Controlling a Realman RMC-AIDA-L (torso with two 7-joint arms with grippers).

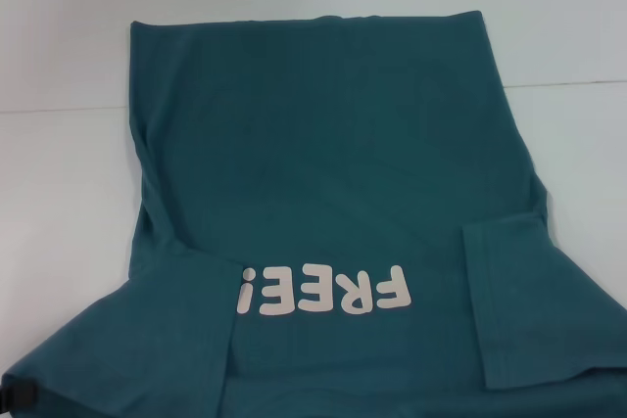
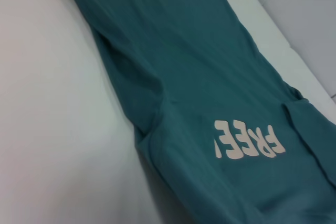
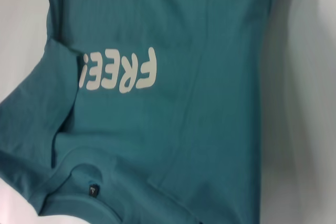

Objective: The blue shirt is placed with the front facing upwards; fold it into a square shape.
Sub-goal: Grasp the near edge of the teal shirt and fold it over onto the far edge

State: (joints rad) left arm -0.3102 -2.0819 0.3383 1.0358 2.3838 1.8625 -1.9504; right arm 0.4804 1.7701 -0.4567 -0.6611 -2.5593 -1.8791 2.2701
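The blue shirt (image 1: pixel 323 173) lies front up on the white table (image 1: pixel 59 36), spread lengthwise away from the robot. Its hem forms the far straight edge; the chest and sleeves are at the near side. The pale lettering (image 1: pixel 323 291) on the chest reads upside down in the head view. Both short sleeves are folded inward onto the body: the left sleeve (image 1: pixel 157 340) lies over the near left part of the chest, the right sleeve (image 1: pixel 519 301) over the near right part, its hemmed edge running beside the lettering. The cloth shows shallow creases along the left side.

The right wrist view shows the round neck (image 3: pixel 79 174) with a small dark label (image 3: pixel 92 190) inside it, on the side of the lettering away from the hem.

A small dark part (image 1: pixel 18 394) shows at the near left corner of the head view, touching the shirt edge; what it is cannot be told. Neither gripper's fingers appear in any view, so the state of the jaws cannot be told.
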